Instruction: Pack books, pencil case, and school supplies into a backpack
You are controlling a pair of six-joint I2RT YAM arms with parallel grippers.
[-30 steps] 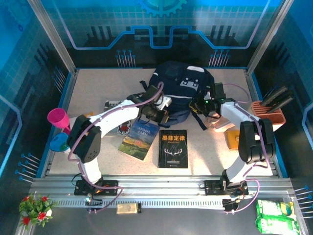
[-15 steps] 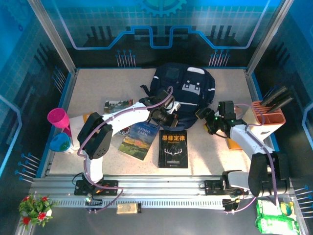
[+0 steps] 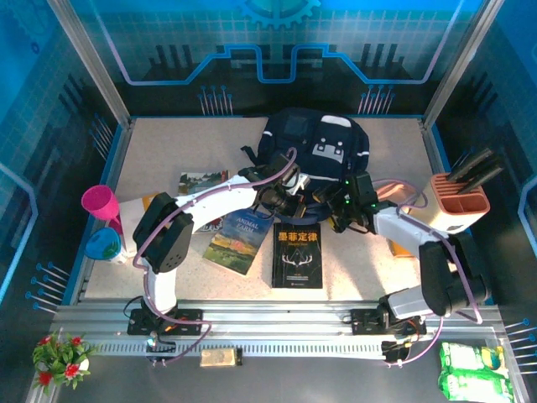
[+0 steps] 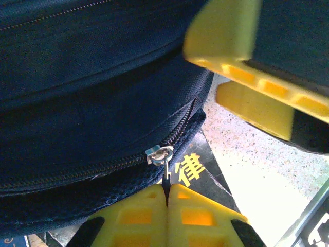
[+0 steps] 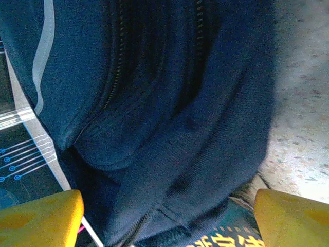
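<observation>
A pale speckled tabletop [image 3: 168,159] sits inside a booth of glossy blue wall panels [image 3: 42,126] printed with circuit-like lines, with a gear emblem [image 3: 277,7] at 12 o'clock. Silver aluminium posts [image 3: 90,63] rise at 10 and 2 o'clock. A grey slotted rail [image 3: 277,323] spans 6 o'clock (a small red-flowered plant [image 3: 60,357] stands at 7 o'clock). Light glares off the panels.
</observation>
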